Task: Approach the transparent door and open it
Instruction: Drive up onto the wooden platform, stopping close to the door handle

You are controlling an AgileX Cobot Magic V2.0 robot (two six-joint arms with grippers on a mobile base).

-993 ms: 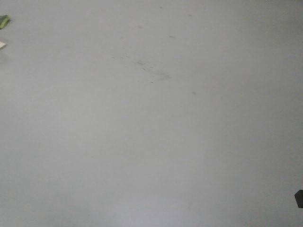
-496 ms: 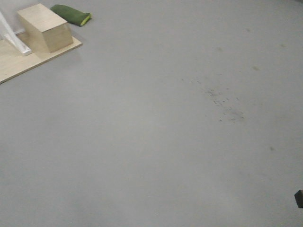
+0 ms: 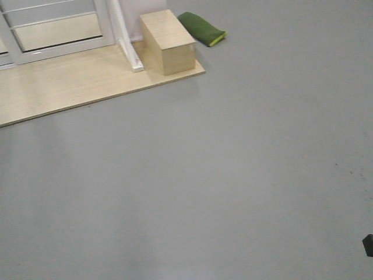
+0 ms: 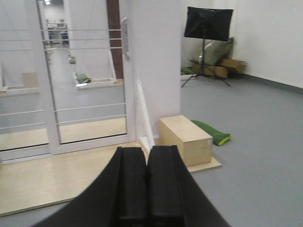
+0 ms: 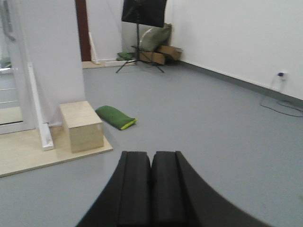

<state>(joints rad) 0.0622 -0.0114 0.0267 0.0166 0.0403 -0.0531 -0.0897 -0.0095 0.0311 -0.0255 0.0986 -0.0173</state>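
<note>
Wooden box (image 3: 169, 41) further right now; top of transparent door (image 4: 90, 85) off-frame.

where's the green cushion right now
In the front-facing view the green cushion lies on the grey floor near the top edge, just right of the wooden box at the corner of the platform.

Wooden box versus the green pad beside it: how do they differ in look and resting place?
The wooden box is a pale, hard-edged block; the green pad is dark, soft and low, with a yellow-green end. The wooden box stands on the light wood platform; the green pad lies on the grey floor. Both sit right of the white post in every view.
</note>
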